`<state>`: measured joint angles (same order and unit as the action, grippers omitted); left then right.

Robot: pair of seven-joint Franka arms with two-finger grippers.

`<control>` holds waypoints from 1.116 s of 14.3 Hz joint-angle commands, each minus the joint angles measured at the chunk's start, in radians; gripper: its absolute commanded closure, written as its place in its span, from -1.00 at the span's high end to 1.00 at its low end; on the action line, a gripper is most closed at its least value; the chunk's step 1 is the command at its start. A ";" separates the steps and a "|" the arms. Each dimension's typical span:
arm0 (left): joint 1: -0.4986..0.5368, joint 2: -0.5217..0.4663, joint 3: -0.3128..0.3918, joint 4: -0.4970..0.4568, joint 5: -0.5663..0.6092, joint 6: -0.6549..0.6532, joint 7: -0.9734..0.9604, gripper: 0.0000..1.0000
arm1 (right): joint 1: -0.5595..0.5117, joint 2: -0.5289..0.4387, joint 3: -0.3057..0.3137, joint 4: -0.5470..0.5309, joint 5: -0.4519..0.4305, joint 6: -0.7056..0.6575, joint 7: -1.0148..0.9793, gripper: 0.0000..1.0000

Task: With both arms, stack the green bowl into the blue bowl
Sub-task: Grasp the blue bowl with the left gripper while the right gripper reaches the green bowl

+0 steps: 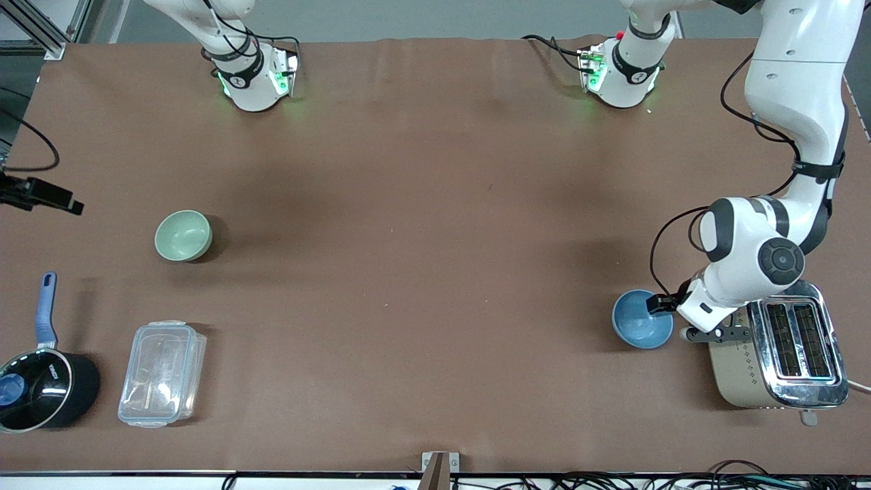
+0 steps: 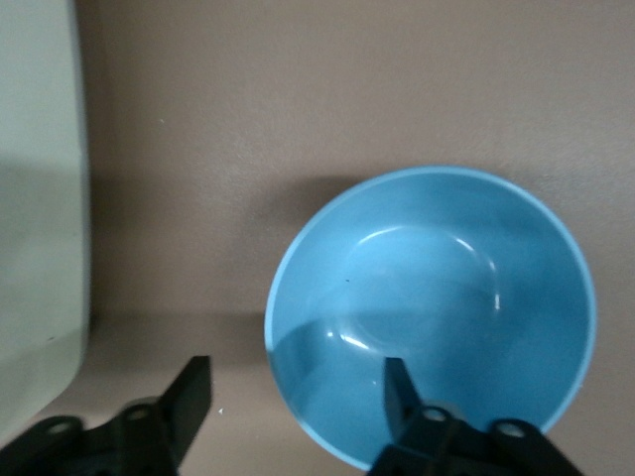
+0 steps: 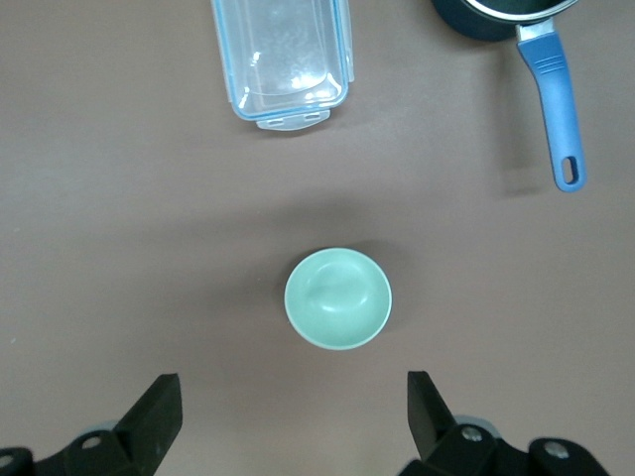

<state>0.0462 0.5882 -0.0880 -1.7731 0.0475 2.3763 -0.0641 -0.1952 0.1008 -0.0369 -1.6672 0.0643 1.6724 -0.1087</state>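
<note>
The blue bowl [image 1: 640,320] stands upright next to the toaster, at the left arm's end of the table. My left gripper [image 1: 663,303] is down at its rim on the toaster's side. In the left wrist view the gripper [image 2: 296,397] is open and straddles the rim of the blue bowl [image 2: 437,297], with one finger inside and one outside. The green bowl [image 1: 182,235] stands upright and alone toward the right arm's end. My right gripper [image 3: 295,412] is open and empty, high over the table beside the green bowl [image 3: 338,298]. It is at the left edge of the front view.
A toaster [image 1: 782,347] stands close beside the blue bowl; its side shows in the left wrist view [image 2: 40,248]. A clear plastic box [image 1: 162,373] and a black saucepan [image 1: 41,384] with a blue handle lie nearer the front camera than the green bowl.
</note>
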 commanded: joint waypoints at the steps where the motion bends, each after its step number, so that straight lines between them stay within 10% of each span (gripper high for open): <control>1: 0.000 0.024 -0.002 0.024 0.014 0.003 -0.005 -0.24 | -0.047 0.080 0.015 -0.023 0.006 0.053 -0.070 1.00; 6: -0.003 0.036 -0.004 0.037 0.014 0.000 -0.008 -0.98 | -0.121 0.218 0.017 -0.117 0.011 0.237 -0.190 1.00; 10: -0.006 -0.024 -0.070 0.026 0.000 -0.066 -0.029 -0.99 | -0.154 0.309 0.017 -0.138 0.020 0.262 -0.221 1.00; 16: -0.047 -0.071 -0.370 0.037 0.017 -0.169 -0.464 -0.98 | -0.165 0.479 0.019 -0.140 0.077 0.293 -0.281 0.91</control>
<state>0.0312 0.5213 -0.3904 -1.7309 0.0473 2.2141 -0.3761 -0.3410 0.5434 -0.0357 -1.8062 0.1148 1.9561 -0.3570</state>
